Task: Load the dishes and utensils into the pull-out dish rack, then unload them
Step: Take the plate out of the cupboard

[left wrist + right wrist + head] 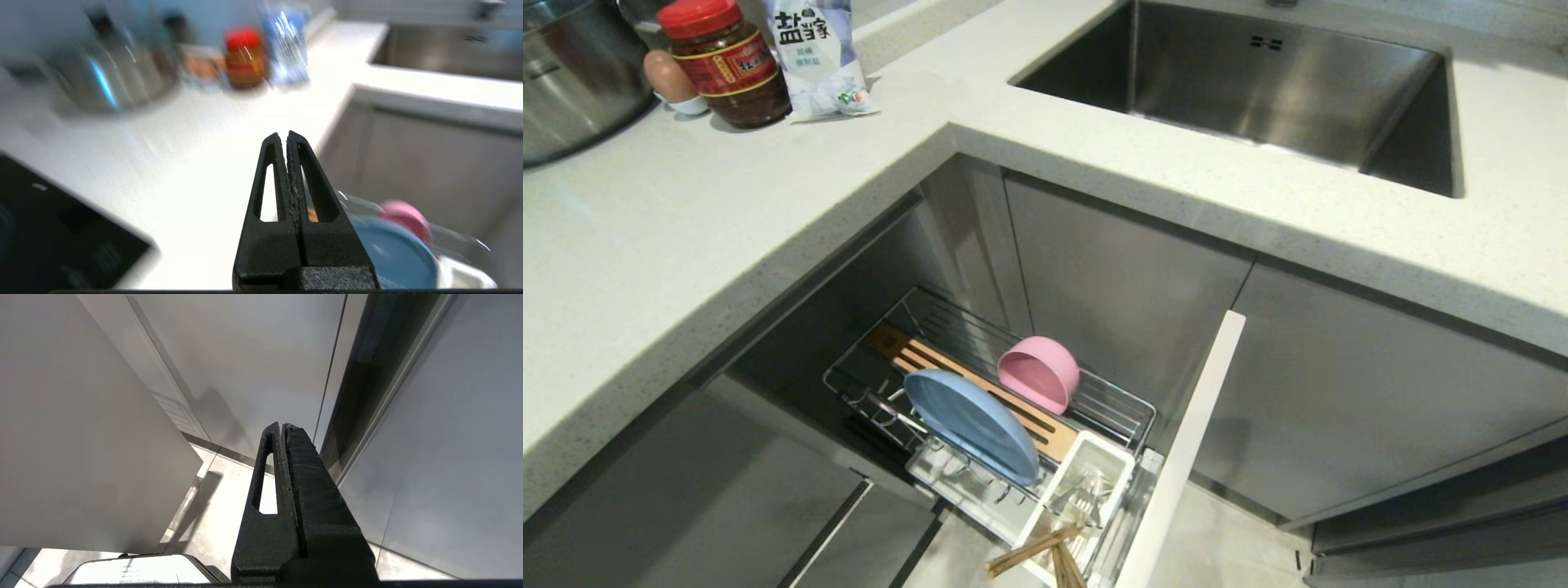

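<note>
A: What carries everything here?

B: Two surfaces. A pale speckled worktop wraps around a corner, with a steel sink sunk into it. Below it, a chrome wire pull-out dish rack stands pulled out from the cabinet.

A: What sits on the worktop?

B: At the far left, a steel pot, an egg in a small white cup, a red-lidded jar and a white salt packet, close together.

A: And in the rack?

B: A light-blue plate on edge among the prongs, a pink bowl tipped on its side, a slotted wooden strip between them, and a white caddy holding chopsticks and silver cutlery.
</note>
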Available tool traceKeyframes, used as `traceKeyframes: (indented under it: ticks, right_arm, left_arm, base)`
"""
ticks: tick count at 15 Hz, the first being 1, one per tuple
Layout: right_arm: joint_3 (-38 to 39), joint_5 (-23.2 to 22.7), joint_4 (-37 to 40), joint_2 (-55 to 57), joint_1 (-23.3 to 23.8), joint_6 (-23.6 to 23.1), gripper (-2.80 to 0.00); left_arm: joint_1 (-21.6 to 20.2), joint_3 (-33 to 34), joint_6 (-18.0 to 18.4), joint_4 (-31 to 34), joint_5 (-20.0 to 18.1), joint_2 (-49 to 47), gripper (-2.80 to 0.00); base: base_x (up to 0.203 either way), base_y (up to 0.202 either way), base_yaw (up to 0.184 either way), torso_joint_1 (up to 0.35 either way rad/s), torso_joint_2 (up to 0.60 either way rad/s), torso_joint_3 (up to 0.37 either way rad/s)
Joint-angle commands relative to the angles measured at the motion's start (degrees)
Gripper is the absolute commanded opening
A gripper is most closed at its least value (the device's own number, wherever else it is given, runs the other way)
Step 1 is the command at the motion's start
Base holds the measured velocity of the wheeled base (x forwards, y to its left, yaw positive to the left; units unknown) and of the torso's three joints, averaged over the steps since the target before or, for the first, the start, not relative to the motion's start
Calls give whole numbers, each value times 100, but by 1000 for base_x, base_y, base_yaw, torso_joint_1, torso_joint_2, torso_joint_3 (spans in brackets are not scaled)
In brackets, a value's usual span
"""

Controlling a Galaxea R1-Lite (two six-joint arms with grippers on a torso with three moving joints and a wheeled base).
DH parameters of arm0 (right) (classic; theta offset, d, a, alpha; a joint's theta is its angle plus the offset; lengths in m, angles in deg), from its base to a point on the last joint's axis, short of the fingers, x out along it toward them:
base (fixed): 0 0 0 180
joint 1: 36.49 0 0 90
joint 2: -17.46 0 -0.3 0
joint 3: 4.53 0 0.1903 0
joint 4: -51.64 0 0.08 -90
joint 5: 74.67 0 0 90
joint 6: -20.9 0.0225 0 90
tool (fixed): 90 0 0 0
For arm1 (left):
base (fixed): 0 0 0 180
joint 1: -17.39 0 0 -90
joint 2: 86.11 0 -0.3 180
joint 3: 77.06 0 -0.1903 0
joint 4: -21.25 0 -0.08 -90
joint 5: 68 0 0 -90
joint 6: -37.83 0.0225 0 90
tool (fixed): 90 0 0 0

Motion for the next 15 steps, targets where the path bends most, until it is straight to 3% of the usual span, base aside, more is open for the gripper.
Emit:
traceKeyframes:
  ticks: [1, 3, 4, 5, 6, 9, 12, 13, 15]
  right_arm:
    - [0, 7, -5, -24, -1, 4, -280]
    - [0, 8, -5, -24, 4, 4, -280]
    - [0, -1, -5, -24, 4, 4, -280]
    - [0, -1, -5, -24, 4, 4, -280]
    - [0, 3, -5, -24, 4, 4, -280]
    - [0, 0, -5, -24, 4, 4, -280]
    - [0, -1, -5, -24, 4, 4, -280]
    - [0, 1, -5, -24, 3, 4, -280]
    - [0, 1, -5, -24, 4, 4, -280]
  left_arm:
    - [29, -1249, 83, 35, 299, -1819, -280]
    - [51, -1914, -550, -2, 517, -2757, -280]
    - [113, -2198, -1308, -5, 582, -3176, -280]
    - [373, -2406, -1888, 19, 625, -3530, -280]
    - [884, -2484, -2161, 111, 659, -3703, -280]
    - [2512, -2480, -2634, 394, 937, -4047, -280]
    - [4086, -2262, -2968, 470, 1834, -4412, -280]
    - [4523, -2181, -3147, 493, 2201, -4596, -280]
    - [4829, -2070, -3501, 518, 2641, -5064, -280]
  base:
    - [0, 0, 0, 0, 0, 0]
    - [0, 0, 0, 0, 0, 0]
    - [0, 0, 0, 0, 0, 0]
    - [0, 0, 0, 0, 0, 0]
    - [0, 0, 0, 0, 0, 0]
    - [0, 0, 0, 0, 0, 0]
    - [0, 0, 0, 0, 0, 0]
    - [0, 0, 0, 0, 0, 0]
    - [0, 0, 0, 0, 0, 0]
